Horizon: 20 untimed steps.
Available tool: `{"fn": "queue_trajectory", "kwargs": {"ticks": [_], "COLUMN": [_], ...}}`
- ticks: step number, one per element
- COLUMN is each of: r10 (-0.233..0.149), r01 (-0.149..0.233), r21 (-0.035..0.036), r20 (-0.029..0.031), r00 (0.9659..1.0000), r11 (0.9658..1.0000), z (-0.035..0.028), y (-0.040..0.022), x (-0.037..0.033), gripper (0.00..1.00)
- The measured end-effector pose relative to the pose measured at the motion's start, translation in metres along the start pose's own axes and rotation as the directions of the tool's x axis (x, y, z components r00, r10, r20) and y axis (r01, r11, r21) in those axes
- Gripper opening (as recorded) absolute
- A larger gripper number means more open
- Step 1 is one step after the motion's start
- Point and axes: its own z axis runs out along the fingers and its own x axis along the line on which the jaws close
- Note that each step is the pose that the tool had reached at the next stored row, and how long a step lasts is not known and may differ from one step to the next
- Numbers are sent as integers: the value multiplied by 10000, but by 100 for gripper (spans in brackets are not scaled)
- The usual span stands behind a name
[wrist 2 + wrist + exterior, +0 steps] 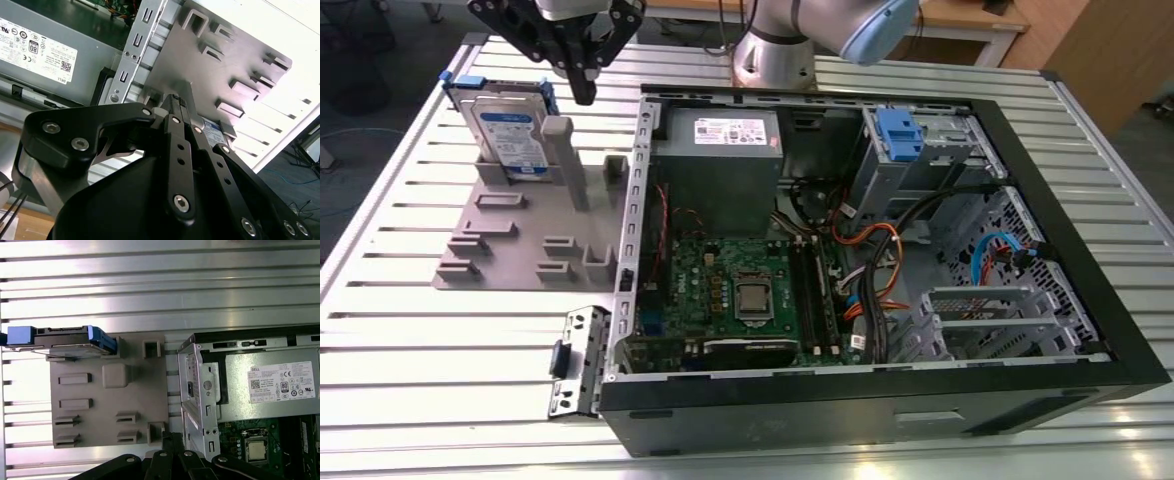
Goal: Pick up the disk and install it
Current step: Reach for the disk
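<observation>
The disk (507,135) stands on edge in a slot at the back of a grey holder plate (520,240), on the exterior view's left of the open computer case (1067,300). It is silver with a white-and-blue label and blue rails. From above, in the first wrist view, the disk (65,340) appears edge-on at one end of the plate (110,405). My gripper (584,95) hangs above the plate, between the disk and the case wall, touching neither. Its black fingers (177,107) lie together, shut on nothing; the gripper (171,437) sits over the plate's edge.
Inside the case are a grey power supply (720,150), a green motherboard (740,290), loose cables (881,260) and a metal drive cage with a blue bracket (897,130). A removed metal panel (580,360) lies by the case's front corner. The slatted metal table (427,430) surrounds it all.
</observation>
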Motion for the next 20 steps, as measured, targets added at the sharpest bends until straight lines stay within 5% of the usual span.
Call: {"fn": "queue_trajectory", "kwargs": {"ticks": [20], "r10": [0], "r01": [0], "r21": [0], "r20": [0], "r00": [10000], "r11": [10000], "z": [-4], "y": [-12], "x": [159], "gripper": [10]}}
